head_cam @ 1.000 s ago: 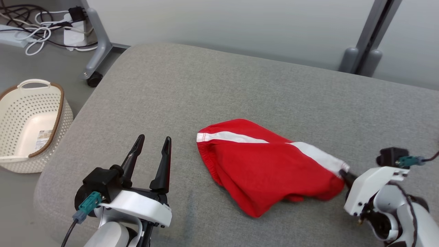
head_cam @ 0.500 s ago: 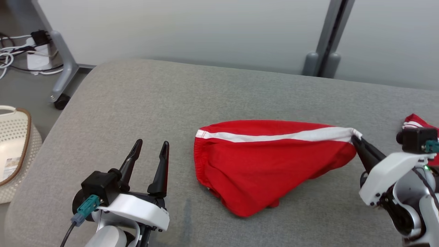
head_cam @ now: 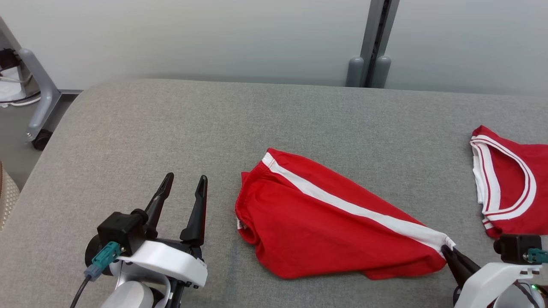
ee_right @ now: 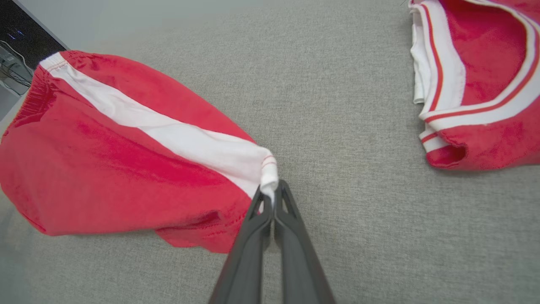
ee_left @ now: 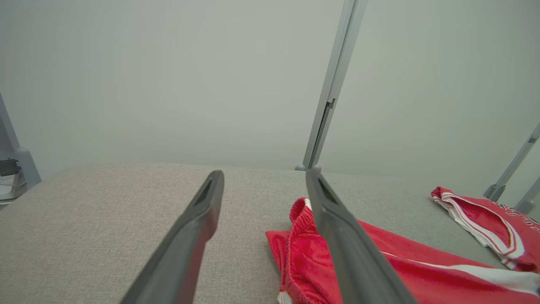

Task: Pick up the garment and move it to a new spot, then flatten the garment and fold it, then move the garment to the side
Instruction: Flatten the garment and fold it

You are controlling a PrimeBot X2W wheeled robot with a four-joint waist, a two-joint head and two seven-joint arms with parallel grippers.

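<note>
The shorts lie on the grey surface a little right of its middle, red with a white stripe running from the elastic waistband down to one leg hem. They are not flat: the cloth is bunched under the lower edge and the waistband end is puckered and folded on itself.

The right end effector has its fingers pressed together on the hem corner where the stripe ends, pinching that corner. The rest of the garment rests on the surface — only the pinched corner looks lifted. The left end effector hovers just left of the waistband, fingers spread, touching nothing.

A second red garment, a jersey with white trim, lies well apart to the right.

My reading: the first step — carrying the shorts to a new spot — is in hand or nearly finished. Flattening has not begun in earnest, no fold is made, and the move to the side is left.
</note>
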